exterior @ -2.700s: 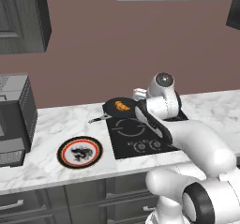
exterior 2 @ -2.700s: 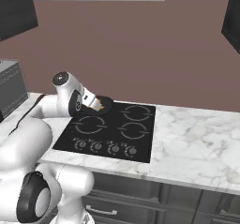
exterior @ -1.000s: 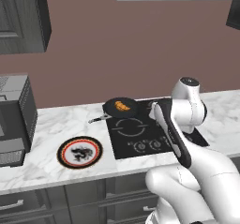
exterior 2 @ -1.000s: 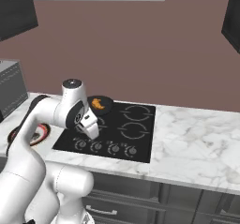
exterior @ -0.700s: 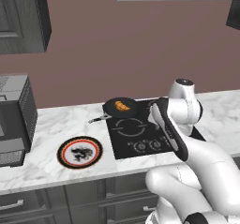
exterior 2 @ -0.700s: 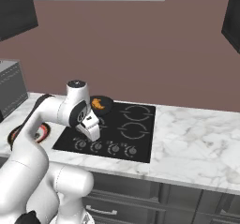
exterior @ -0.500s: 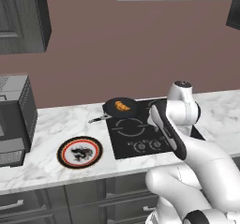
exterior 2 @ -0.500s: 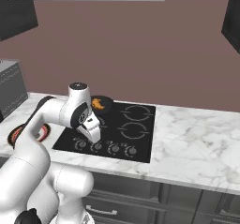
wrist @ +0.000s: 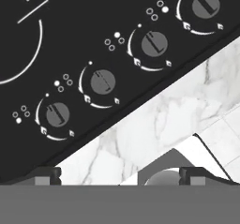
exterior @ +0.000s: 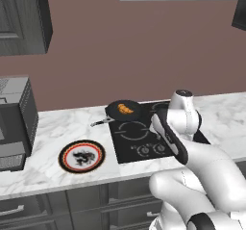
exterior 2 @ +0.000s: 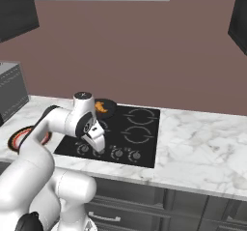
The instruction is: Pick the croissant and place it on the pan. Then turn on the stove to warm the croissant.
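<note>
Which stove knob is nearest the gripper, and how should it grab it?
Probably the second knob from the left, roughly centred ahead of the open gripper. Grip its round rim from straight above, one finger on each side: it is a low disc lying flat on the stove.
</note>
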{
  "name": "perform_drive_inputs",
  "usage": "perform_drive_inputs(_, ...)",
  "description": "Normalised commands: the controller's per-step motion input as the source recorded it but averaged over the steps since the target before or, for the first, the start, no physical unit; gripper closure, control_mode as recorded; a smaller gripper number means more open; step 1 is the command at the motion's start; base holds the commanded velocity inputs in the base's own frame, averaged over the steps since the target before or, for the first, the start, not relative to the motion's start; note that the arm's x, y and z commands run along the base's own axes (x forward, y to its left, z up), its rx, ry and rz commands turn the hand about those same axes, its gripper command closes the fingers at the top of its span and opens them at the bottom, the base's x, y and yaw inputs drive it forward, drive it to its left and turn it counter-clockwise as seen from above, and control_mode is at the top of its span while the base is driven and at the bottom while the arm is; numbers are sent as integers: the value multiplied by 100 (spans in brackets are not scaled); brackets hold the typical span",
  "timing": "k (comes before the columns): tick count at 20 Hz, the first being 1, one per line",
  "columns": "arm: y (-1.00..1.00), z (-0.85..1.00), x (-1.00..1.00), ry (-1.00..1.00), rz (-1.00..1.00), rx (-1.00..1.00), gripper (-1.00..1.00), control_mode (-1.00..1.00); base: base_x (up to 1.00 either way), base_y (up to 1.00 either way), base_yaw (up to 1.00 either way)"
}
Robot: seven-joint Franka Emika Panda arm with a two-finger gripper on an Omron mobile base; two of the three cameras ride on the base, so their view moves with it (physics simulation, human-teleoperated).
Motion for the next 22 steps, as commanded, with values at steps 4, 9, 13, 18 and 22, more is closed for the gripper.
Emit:
perform_drive_inputs(4, -6, -20, 12, 0, 0, 0, -100, -100, 0, 0, 0)
perform_drive_inputs(9, -7, -19, 11, 0, 2, 0, -100, -100, 0, 0, 0)
perform_drive_inputs(13, 0, -25, 16, 0, 2, 0, -100, -100, 0, 0, 0)
perform_drive_inputs(18, 0, -23, 8, -1, 2, 0, -100, -100, 0, 0, 0)
perform_drive_inputs(22, 0, -14, 12, -1, 2, 0, -100, -100, 0, 0, 0)
